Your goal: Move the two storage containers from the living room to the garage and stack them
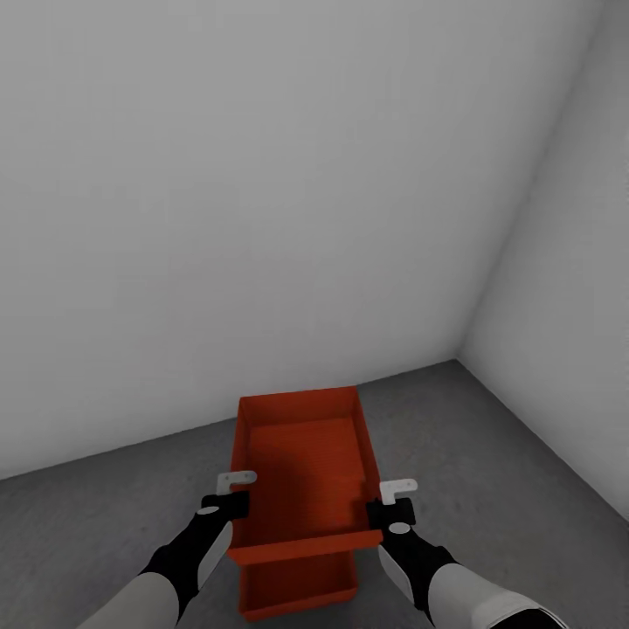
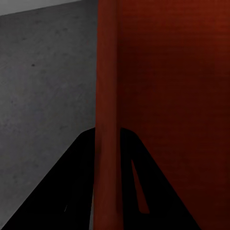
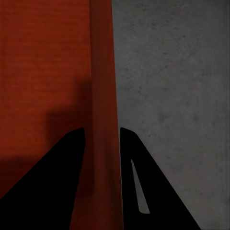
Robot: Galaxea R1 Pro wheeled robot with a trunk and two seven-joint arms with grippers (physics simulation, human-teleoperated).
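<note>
Head view: two orange-red lidless containers, upper container (image 1: 301,454) held over lower container (image 1: 297,587) on concrete floor (image 1: 524,489), near the wall corner. Left gripper (image 1: 232,500) and right gripper (image 1: 384,505) clamp upper container's side rims.
Left wrist: fingers (image 2: 67,191) straddle the rim.
Right wrist: same grasp.

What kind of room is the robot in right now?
Probably a garage or a bare utility room: the floor is rough grey concrete, the walls are plain white-grey and meet in an unfurnished corner. The only things in view are two orange-red bins, the upper bin held over the lower bin.
</note>
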